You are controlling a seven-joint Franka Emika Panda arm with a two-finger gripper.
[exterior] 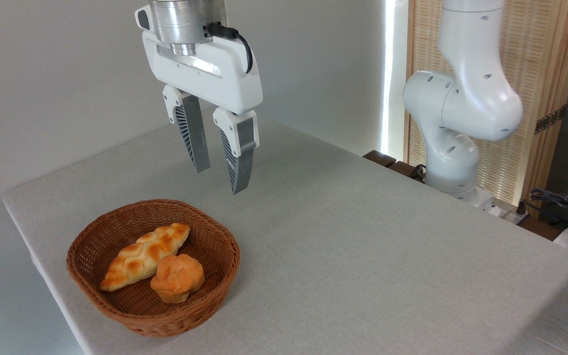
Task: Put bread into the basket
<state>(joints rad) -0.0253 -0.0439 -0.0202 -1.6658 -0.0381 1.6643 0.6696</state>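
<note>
The long braided bread (pixel 143 255) lies inside the round brown wicker basket (pixel 225 236) at the front left of the table, running from the near-left wall toward the back. A small round orange bun (pixel 177 277) rests beside it in the basket, touching its right side. My gripper (pixel 220 180) hangs in the air above and behind the basket's far rim, open, with nothing between its grey ribbed fingers (pixel 193 133).
The arm's white base and lower links (pixel 456 123) stand at the back right of the grey table (pixel 363 246). Cables and dark equipment (pixel 565 202) lie past the table's right edge. The table's left edge runs close to the basket.
</note>
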